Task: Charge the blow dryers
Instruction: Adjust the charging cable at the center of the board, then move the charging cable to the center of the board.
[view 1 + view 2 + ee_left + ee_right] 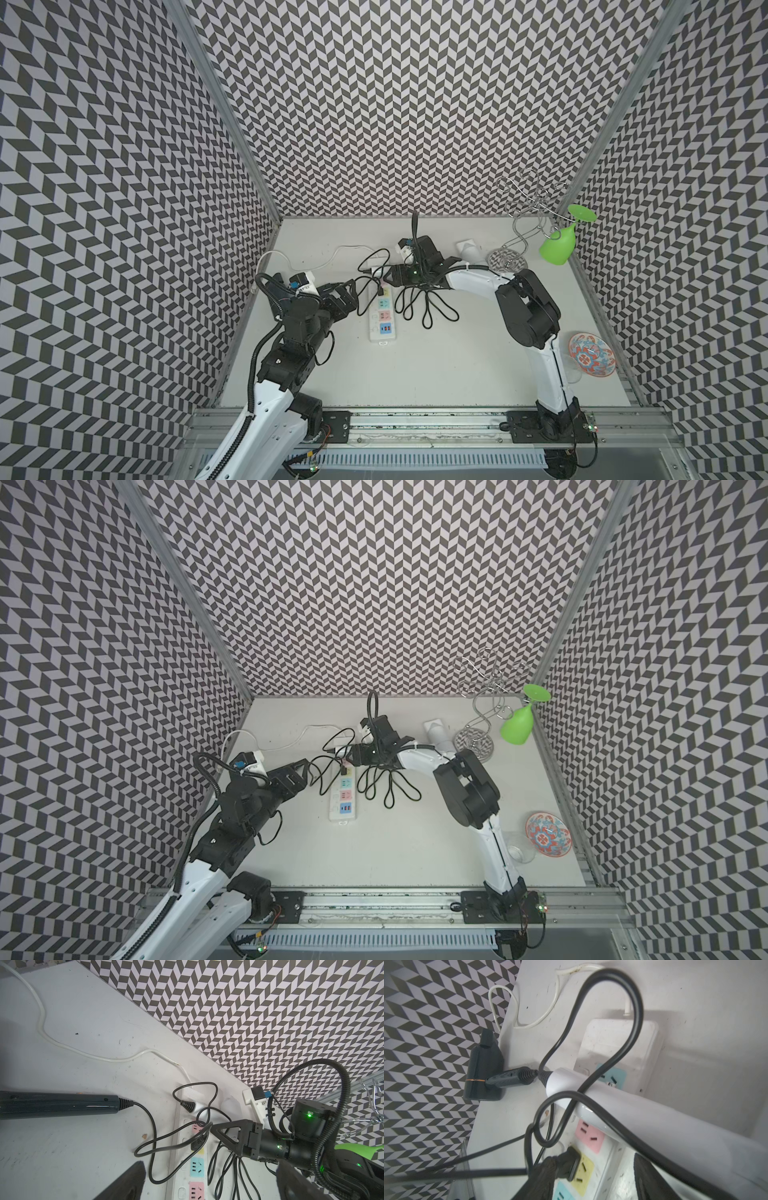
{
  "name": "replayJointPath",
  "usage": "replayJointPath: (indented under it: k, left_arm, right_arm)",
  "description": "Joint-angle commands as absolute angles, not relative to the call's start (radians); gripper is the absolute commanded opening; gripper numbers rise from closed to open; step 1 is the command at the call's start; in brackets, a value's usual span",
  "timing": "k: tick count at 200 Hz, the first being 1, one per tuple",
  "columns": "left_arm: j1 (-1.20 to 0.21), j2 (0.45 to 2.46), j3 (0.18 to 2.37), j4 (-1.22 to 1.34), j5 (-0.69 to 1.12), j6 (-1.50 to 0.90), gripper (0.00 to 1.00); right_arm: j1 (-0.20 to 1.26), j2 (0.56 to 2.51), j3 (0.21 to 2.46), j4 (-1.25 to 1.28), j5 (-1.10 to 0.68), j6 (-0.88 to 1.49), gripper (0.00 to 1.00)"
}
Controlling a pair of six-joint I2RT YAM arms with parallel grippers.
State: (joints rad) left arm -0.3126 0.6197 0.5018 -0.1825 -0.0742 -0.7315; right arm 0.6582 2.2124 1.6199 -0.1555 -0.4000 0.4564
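Note:
A black blow dryer (483,1076) lies by the left wall, and its handle (58,1103) points at the white power strip (382,320). A white blow dryer (469,251) lies across the strip's far end, handle (633,1113) over the sockets. Their black cords (419,307) loop over and beside the strip. My right gripper (600,1169) hovers low over the yellow socket. Its jaws stand apart. One finger is near a black plug (569,1164) at the yellow socket's edge, and the socket's holes are visible beside it. My left gripper (209,1164) is open and empty, just left of the strip.
A wire glass rack (515,224) holding a green goblet (559,245) stands at the back right. A patterned bowl (592,355) and a clear glass (573,374) sit by the right wall. The strip's white cable (340,253) runs to the back left. Patterned walls enclose three sides.

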Motion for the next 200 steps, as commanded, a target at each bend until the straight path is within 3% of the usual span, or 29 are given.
replayJointPath:
  k: [1, 72, 103, 160, 200]
  left_arm:
    - [-0.304, 0.605, 0.491, -0.163, -0.061, -0.744, 0.99]
    - [-0.300, 0.603, 0.492, -0.166, -0.053, -0.739, 0.99]
    - [-0.300, 0.609, 0.492, -0.163, -0.049, -0.738, 0.99]
    - [-0.298, 0.619, 0.485, -0.150, -0.049, -0.738, 0.99]
    - [-0.299, 0.630, 0.476, -0.132, -0.043, -0.739, 0.99]
  right_arm:
    - [0.651, 2.271, 1.698, -0.129, -0.356, 0.489, 0.62]
    - [0.588, 2.376, 1.845, -0.092, -0.362, 0.545, 0.62]
    - [0.580, 2.319, 1.862, -0.165, -0.368, 0.480, 0.64]
    - [0.588, 2.002, 1.545, -0.109, -0.349, 0.435, 0.66]
    - [0.598, 2.002, 1.490, -0.118, -0.342, 0.416, 0.65]
